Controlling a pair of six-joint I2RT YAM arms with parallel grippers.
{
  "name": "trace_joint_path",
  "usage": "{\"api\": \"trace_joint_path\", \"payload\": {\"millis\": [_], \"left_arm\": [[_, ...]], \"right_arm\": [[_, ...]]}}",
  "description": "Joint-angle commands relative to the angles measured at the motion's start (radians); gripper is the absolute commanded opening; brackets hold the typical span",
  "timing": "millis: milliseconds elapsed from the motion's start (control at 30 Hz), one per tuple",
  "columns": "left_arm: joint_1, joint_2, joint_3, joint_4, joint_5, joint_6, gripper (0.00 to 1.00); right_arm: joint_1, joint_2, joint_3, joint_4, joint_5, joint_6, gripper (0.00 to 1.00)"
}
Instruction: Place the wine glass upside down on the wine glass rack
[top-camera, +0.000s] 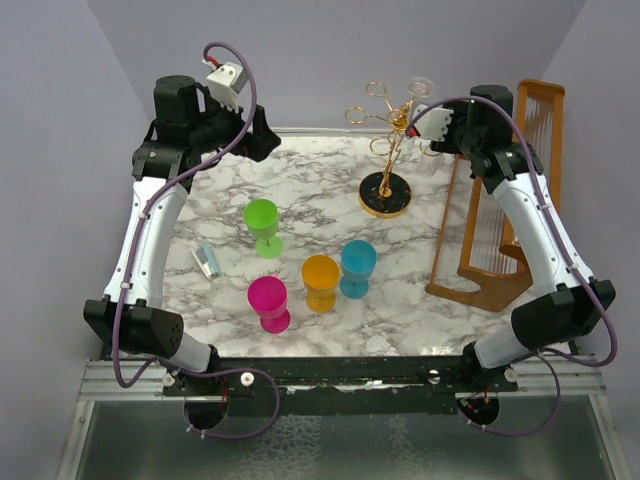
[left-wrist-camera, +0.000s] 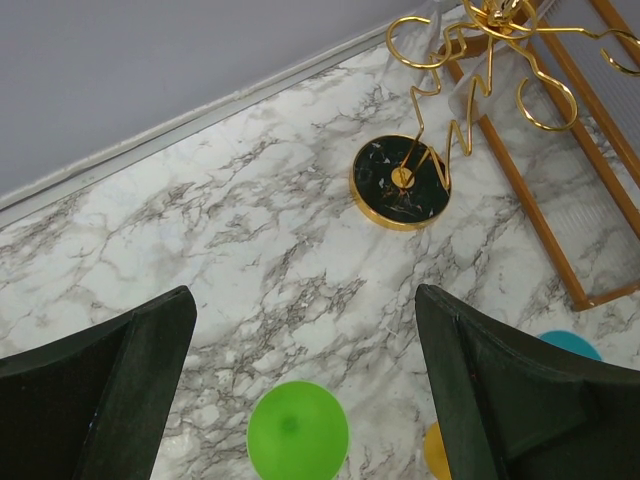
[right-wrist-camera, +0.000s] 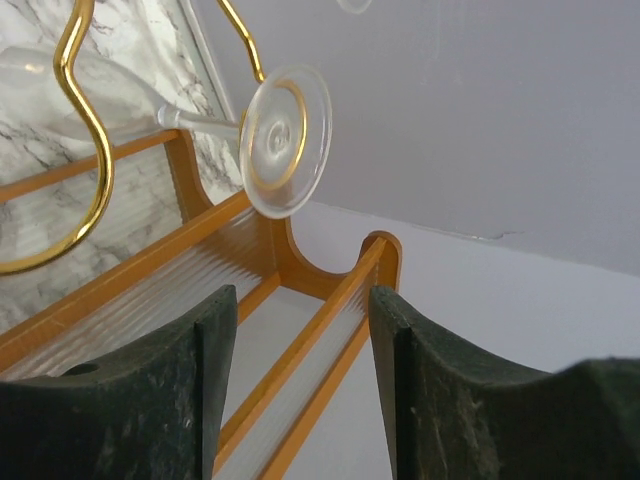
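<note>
The clear wine glass (right-wrist-camera: 285, 140) hangs foot-up in a ring arm of the thin gold wire rack (top-camera: 385, 195), just above and ahead of the right pincer (right-wrist-camera: 300, 310), whose fingers stand apart, released and touching nothing. Beyond them lies a brown wooden slatted frame (right-wrist-camera: 200, 225). The left pincer (left-wrist-camera: 305, 310) gapes wide and empty.

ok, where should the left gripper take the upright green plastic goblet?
The thin stem between bowl and foot of the green plastic goblet, I'd say, coming in level from its left. It stands upright, mouth up, with a wide flaring bowl. The pink plastic goblet and orange plastic goblet stand on its near and right sides. The left gripper is open.
</note>
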Motion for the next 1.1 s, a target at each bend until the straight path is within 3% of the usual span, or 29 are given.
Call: {"api": "trace_joint_path", "payload": {"millis": [0,500,867,1067], "left_arm": [[0.006,-0.037,-0.017,0.025,-0.003,0.013,0.93],[0.006,-0.043,-0.011,-0.017,-0.013,0.077,0.93],[0.006,-0.029,0.025,-0.306,-0.125,0.404,0.93],[0.006,-0.019,-0.040,-0.353,-0.201,0.475,0.93]], "right_arm": [[0.001,-0.071,0.026,-0.084,-0.016,0.120,0.57],[0.001,-0.238,0.014,-0.106,-0.461,0.531,0.68],[0.001,-0.251,0.066,-0.193,-0.762,0.588,0.69],[0.001,-0.230,0.110,-0.235,-0.888,0.609,0.69]]}}
